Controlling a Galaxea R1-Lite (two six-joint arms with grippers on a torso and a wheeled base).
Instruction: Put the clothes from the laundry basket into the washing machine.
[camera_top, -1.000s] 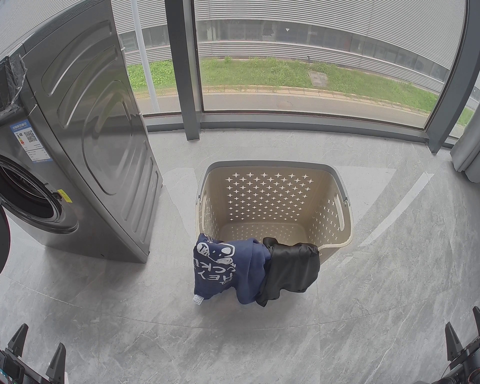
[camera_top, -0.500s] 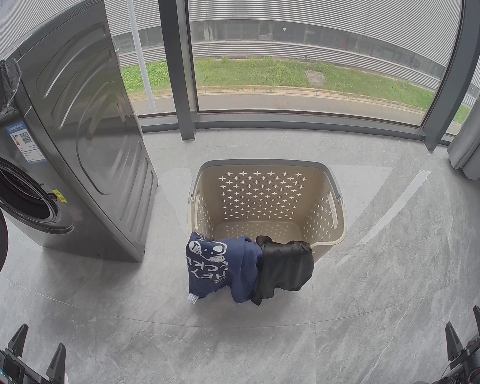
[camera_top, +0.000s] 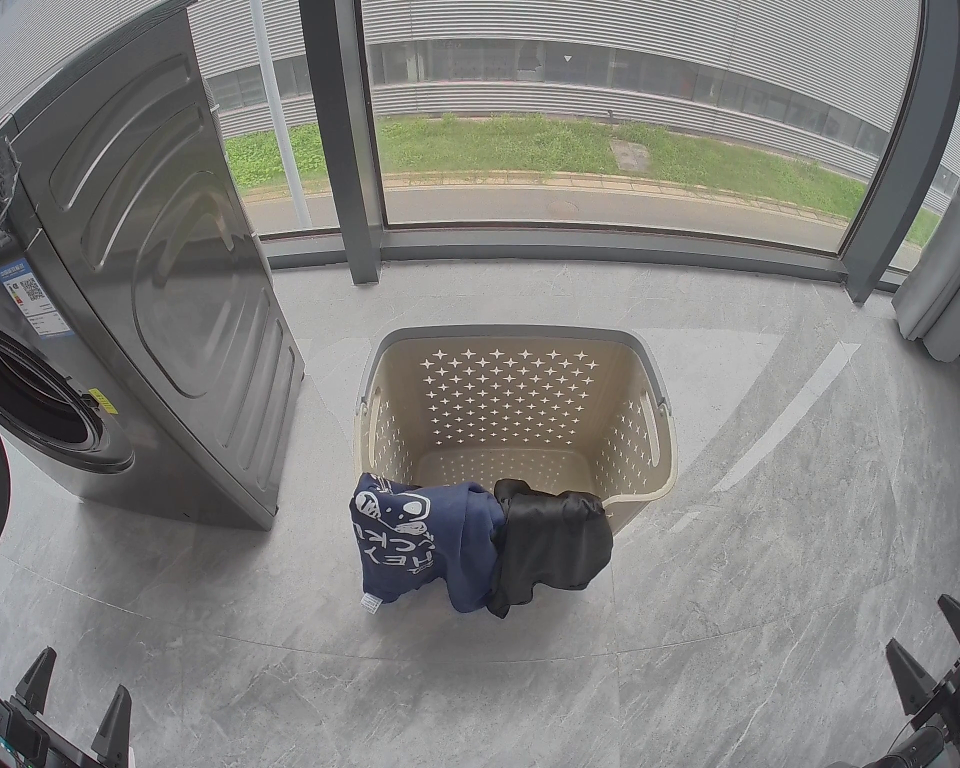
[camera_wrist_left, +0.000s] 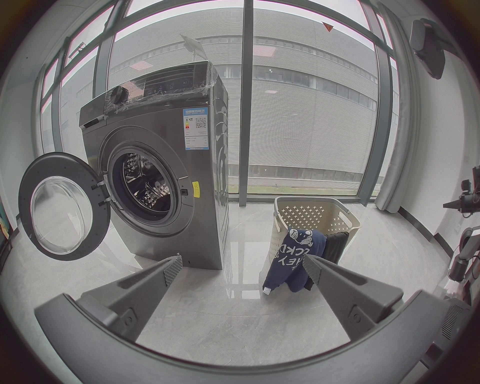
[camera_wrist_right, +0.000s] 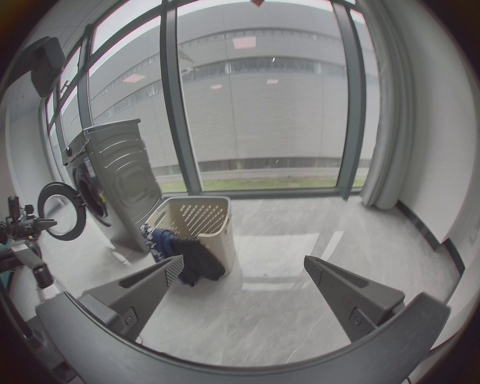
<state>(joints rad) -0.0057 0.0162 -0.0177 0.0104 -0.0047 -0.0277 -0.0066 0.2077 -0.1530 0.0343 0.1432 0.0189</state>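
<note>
The left gripper (camera_top: 79, 680) sits low at the near left, its fingers spread and empty. The washing machine (camera_top: 150, 300) stands to the left, with a printed label (camera_wrist_left: 196, 128) and a small yellow tag (camera_wrist_left: 195, 189) on its front. The left wrist view shows its round door (camera_wrist_left: 62, 206) swung open. To its right, the laundry basket (camera_top: 515, 338) has a navy garment (camera_top: 420, 540) with white lettering and a black garment (camera_top: 550, 545) draped over its near rim, well apart from both grippers. The right gripper (camera_top: 922, 630) is likewise spread and empty.
</note>
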